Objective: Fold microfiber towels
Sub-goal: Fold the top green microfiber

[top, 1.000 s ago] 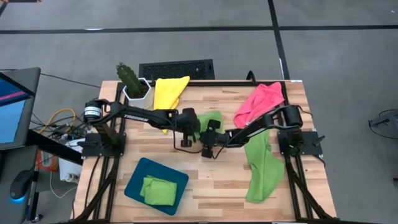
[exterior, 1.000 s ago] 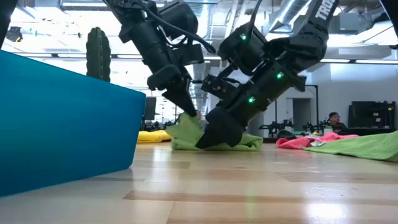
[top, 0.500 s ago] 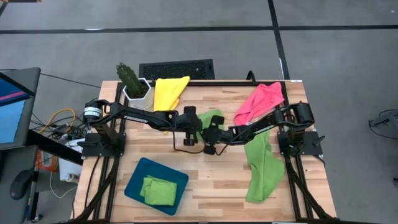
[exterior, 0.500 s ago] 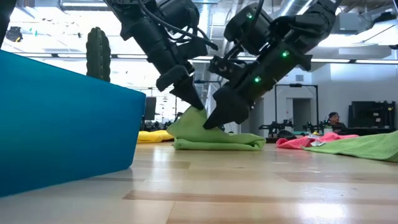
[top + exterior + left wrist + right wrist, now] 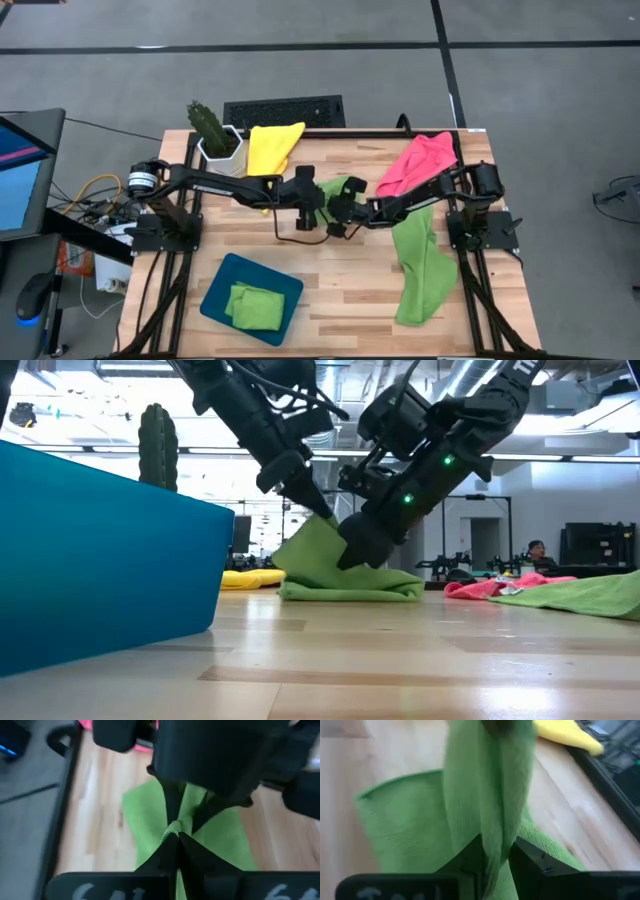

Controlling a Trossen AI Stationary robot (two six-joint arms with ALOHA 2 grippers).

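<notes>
L gripper [image 5: 322, 197] is clamped tight on a raised corner of the green towel [image 5: 345, 575] at mid-table; in the left wrist view the fingertips [image 5: 176, 851] meet on a pinch of green cloth. R gripper [image 5: 341, 205] sits just beside it, coming in from the opp. side, fingers narrow and closed on the same lifted fold; right wrist view shows the cloth hanging down between its two fingers [image 5: 530, 857]. In the low view both grippers meet above the towel, L one [image 5: 318, 500] higher, R one [image 5: 355, 550] lower. Cloth rises to a peak between them, rest of it lies flat and doubled on the wood table [image 5: 340, 275].

Around: yellow towel [image 5: 272, 146] at the far edge, L of the grippers, next to a cactus in a white pot [image 5: 212, 132]. Pink towel [image 5: 420, 162] at the far R, partly under the R arm. A long green towel [image 5: 420, 265] is spread down the R side, near R arm's base, apart from the held one. Teal tray [image 5: 222, 285] at near L w/ a folded green towel [image 5: 255, 305] in it; well apart from both grippers. Tray wall fills the L of the low view, nothing btwn it and the held towel. A person shows far off in the room behind, low view.
</notes>
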